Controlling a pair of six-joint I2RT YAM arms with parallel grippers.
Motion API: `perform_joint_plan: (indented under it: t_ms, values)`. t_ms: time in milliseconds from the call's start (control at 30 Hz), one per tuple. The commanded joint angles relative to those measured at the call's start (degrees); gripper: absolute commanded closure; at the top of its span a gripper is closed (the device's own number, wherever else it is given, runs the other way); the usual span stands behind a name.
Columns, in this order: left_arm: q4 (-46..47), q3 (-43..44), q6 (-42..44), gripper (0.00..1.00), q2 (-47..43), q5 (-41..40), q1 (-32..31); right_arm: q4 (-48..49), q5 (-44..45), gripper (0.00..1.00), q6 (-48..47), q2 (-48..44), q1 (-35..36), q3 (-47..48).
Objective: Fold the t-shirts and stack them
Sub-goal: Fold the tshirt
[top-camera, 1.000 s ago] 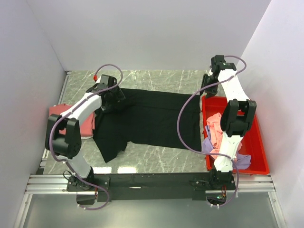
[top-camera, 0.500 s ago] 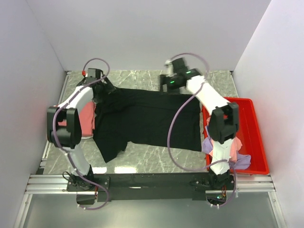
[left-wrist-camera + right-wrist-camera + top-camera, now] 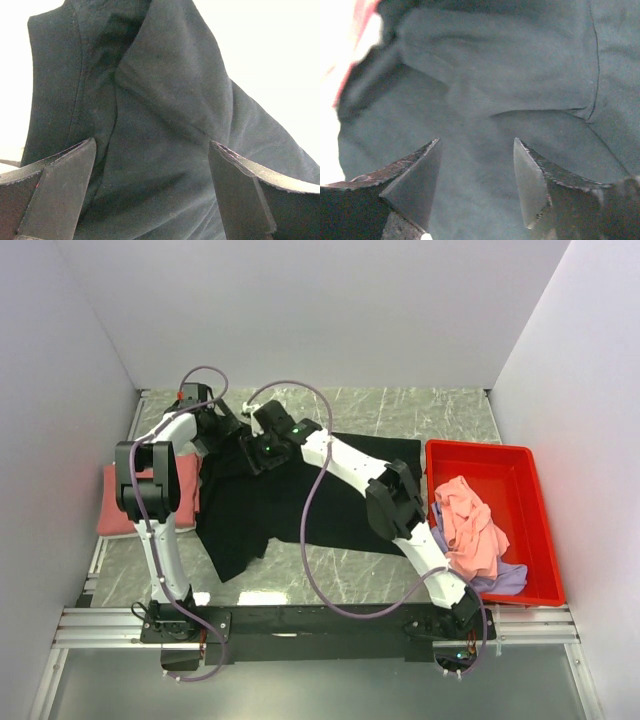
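At the far left corner of the spread cloth, the left hand [image 3: 152,145] stands with its two fingers wide apart. The right hand [image 3: 476,144] is just beside it, also open but a little less wide. Neither holds anything: the large black soft-cloth t-shirt [image 3: 255,505] only lies under and before them.

One second ago the right hand was well apart, over the back end of the red plastic bin [image 3: 515,475]. It has swept across the whole shirt to meet the left one, which has itself moved a little to the back. I judge that both prepare to pinch this shoulder edge, so the fold is hardly begun.

The black shirt lies flat on the grey marble counter [image 3: 400,410], rumpled only near the hands. Left of it rests the salmon-red folded shirt [image 3: 115,510]. The pink crumpled shirt [image 3: 470,525] and the lavender shirt [image 3: 505,578] wait in the bin.

From above the fingers are hidden, and only the wrist cameras show the gaps. The left one also shows a raised ridge of cloth, the right one a seam and a red strip at its edge. Whether fingertips touch cloth, I cannot tell.
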Motion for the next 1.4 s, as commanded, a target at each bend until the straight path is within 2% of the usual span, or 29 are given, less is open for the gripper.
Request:
perform_joint_plan:
  t_ms: [0,67,300,467,867,1000,1167,1267,1367]
  values:
    - [1.2,3.3,1.7,0.01,0.6,2.1,0.3,-0.5,5.3,0.35,-0.8,1.0,-0.4,3.2]
    - [1.0,3.4,1.6,0.0,1.5,1.9,0.3,0.8,5.4,0.4,-0.9,1.4,0.0,2.1]
    - [0.2,4.7,1.8,0.01,3.5,2.5,0.3,0.6,7.5,0.44,-2.0,6.1,1.3,5.7]
    - [-0.3,5.0,1.8,0.01,4.0,2.4,0.3,1.9,7.8,0.45,-2.0,7.1,1.7,6.4]
    - [0.3,4.1,2.6,0.01,2.3,0.9,0.2,8.6,4.9,0.47,4.7,10.3,1.7,10.5]
    - [1.5,1.7,2.9,0.0,-1.4,-1.3,0.3,6.8,4.8,0.46,3.2,3.9,1.1,7.1]
    - [1.2,-1.0,2.5,0.01,-9.4,-4.9,0.2,7.1,6.1,0.38,3.9,-9.6,-1.0,-8.1]
    - [1.0,-4.7,1.5,0.01,-14.9,-6.1,-0.8,9.5,6.1,0.32,5.2,-21.6,-2.9,-18.7]
    - [0.6,-8.0,-0.7,0.01,-20.4,-12.1,-4.0,11.8,9.2,0.27,7.2,-29.7,-5.1,-28.5]
